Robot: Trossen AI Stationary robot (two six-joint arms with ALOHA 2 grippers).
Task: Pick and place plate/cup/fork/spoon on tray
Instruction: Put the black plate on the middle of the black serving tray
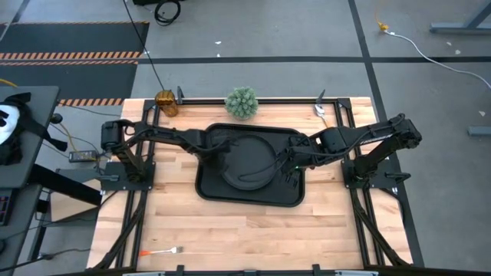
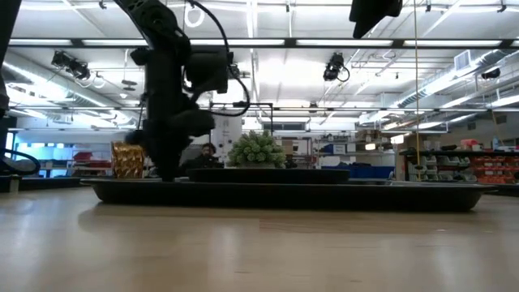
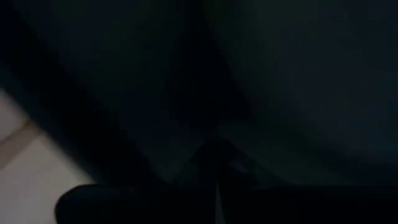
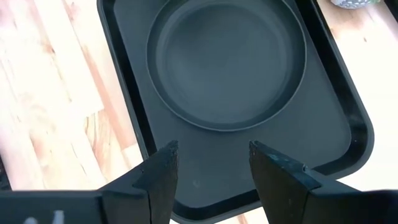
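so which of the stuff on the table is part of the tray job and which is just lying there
Job: tray, plate already on it, amber cup, orange-handled fork, spoon.
Lying about: fuzzy green plant.

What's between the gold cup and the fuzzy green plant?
Just part of the frame and a clamp. In the high view, only bare wooden table, a black frame rail and a black clamp show between the cup and the green plant along the far edge.
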